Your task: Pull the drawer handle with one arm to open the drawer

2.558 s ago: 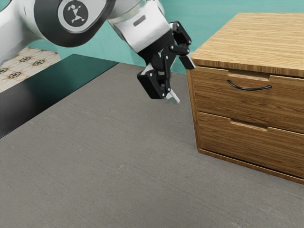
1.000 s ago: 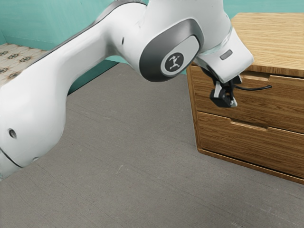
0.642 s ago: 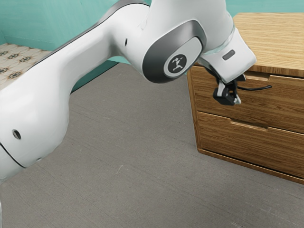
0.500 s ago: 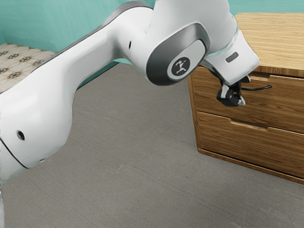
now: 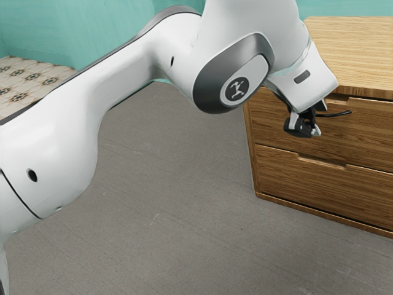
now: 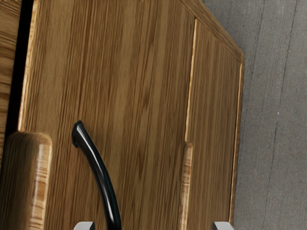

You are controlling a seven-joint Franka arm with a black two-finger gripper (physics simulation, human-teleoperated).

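Straddling the 9 o'clock end of the black drawer handle (image 5: 336,114) with fingers (image 5: 296,126) spread wide, pinching nothing. From the wrist, shows that handle (image 6: 98,172) lying between the two pale fingertips (image 6: 84,225), just beside one and well apart from the other; cannot tell whether the nearer one touches it. Opens across the handle's length, not along it. In the exterior view, runs from the fingers toward 3 o'clock along the top drawer (image 5: 350,138), just under a notch in the lip above.

Belongs to a wooden two-drawer cabinet (image 5: 344,49) standing on the grey counter (image 5: 184,215) at 3 o'clock of the exterior view. Shows both fronts flush with the cabinet's face, top drawer and lower drawer (image 5: 331,184) alike, so shut, insides hidden.

Enters as a thick white arm (image 5: 123,110) from 8 o'clock, rising to a grey-capped joint (image 5: 236,86) near 12 o'clock. Turns there and slopes down toward 4 o'clock, setting the hand close against the top drawer's front near the cabinet's 9 o'clock edge.
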